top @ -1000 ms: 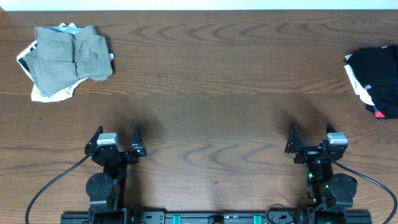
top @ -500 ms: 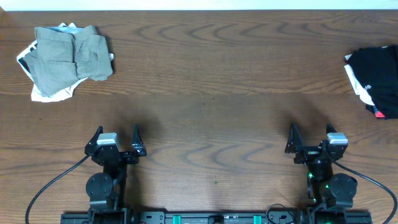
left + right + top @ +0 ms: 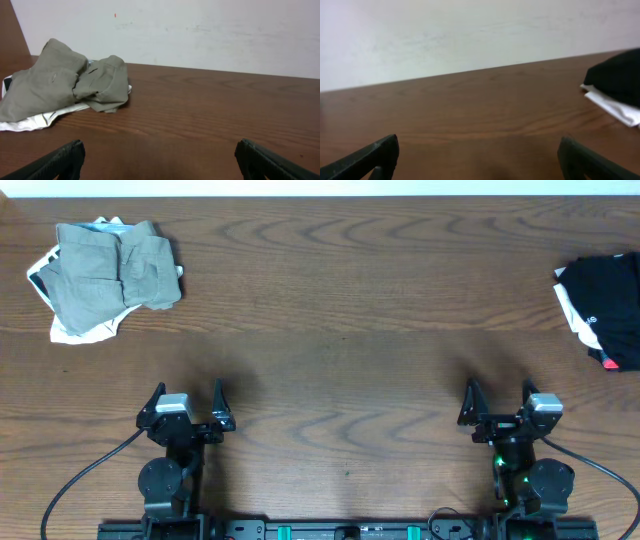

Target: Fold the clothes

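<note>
At the far left of the surface, a crumpled khaki-grey garment lies on top of a white printed garment. The left fingers stand spread wide near the front edge, holding nothing. The right fingers are likewise spread and empty. At the far right edge a bunched black shirt lies, seemingly over some white cloth, partly out of view.

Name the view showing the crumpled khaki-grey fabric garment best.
Overhead: the crumpled khaki-grey fabric garment shows whole from above, on white cloth. Left wrist shows it side-on, cut at the left edge. Right wrist misses it.
</note>
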Tool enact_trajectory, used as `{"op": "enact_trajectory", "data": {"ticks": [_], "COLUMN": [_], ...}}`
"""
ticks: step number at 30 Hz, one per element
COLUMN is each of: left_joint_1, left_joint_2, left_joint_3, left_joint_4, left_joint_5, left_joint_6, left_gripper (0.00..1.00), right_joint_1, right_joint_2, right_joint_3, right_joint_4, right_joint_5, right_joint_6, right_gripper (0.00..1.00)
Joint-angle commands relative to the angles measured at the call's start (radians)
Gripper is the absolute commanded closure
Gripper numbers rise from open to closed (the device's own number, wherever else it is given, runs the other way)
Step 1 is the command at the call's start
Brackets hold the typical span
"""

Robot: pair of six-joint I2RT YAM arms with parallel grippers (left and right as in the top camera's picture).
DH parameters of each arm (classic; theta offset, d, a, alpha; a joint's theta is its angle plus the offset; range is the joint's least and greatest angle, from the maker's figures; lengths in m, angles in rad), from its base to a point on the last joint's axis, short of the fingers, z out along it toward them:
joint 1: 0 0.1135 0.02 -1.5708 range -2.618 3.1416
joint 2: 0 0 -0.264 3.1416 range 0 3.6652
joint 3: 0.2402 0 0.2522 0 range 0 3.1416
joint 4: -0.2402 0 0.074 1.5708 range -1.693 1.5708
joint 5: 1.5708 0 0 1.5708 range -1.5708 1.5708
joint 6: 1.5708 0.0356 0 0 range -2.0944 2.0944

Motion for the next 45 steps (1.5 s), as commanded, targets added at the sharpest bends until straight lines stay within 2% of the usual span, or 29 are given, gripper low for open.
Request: {"op": "enact_trajectory", "data": {"ticks": [1, 7, 15, 21, 25, 30, 35, 40, 45], "left_joint_1": [0.006, 0.006, 0.006, 0.006, 0.006, 0.006, 0.006, 0.006, 0.006], "left_joint_2": [-0.006, -0.006, -0.006, -0.006, -0.006, -0.006, -0.006, -0.006, -0.006], "left_joint_3": [-0.009, -0.009, -0.009, -0.009, -0.009, -0.009, -0.009, -0.009, -0.009], "left_joint_4": [-0.044, -0.044, -0.044, -0.044, -0.044, -0.044, -0.044, -0.044, -0.044], "left_joint_5": [0.015, 0.015, 0.015, 0.015, 0.015, 0.015, 0.015, 0.015, 0.015], "left_joint_6": [0.021, 0.021, 0.021, 0.021, 0.021, 0.021, 0.021, 0.021, 0.021], "left_gripper": [0.02, 0.02, 0.02, 0.02, 0.02, 0.02, 0.02, 0.02, 0.02], "right_joint_1": [0.019, 0.019, 0.019, 0.018, 0.019, 0.018, 0.018, 0.018, -0.010], "right_joint_2": [-0.006, -0.006, -0.006, -0.006, -0.002, 0.048, 0.185, 0.426, 0.777], "right_joint_3": [-0.003, -0.003, -0.002, 0.011, 0.090, 0.250, 0.450, 0.662, 0.952], "right_joint_4": [-0.004, 0.004, 0.062, 0.244, 0.241, 0.130, -0.060, -0.280, -0.479], "right_joint_5": [-0.015, -0.074, -0.326, -0.388, -0.392, -0.411, -0.283, -0.119, -0.118], "right_joint_6": [0.150, 0.270, 0.268, 0.264, 0.235, 0.155, 0.034, -0.007, -0.106], "right_gripper": [0.01, 0.01, 0.01, 0.01, 0.01, 0.01, 0.01, 0.01, 0.01]}}
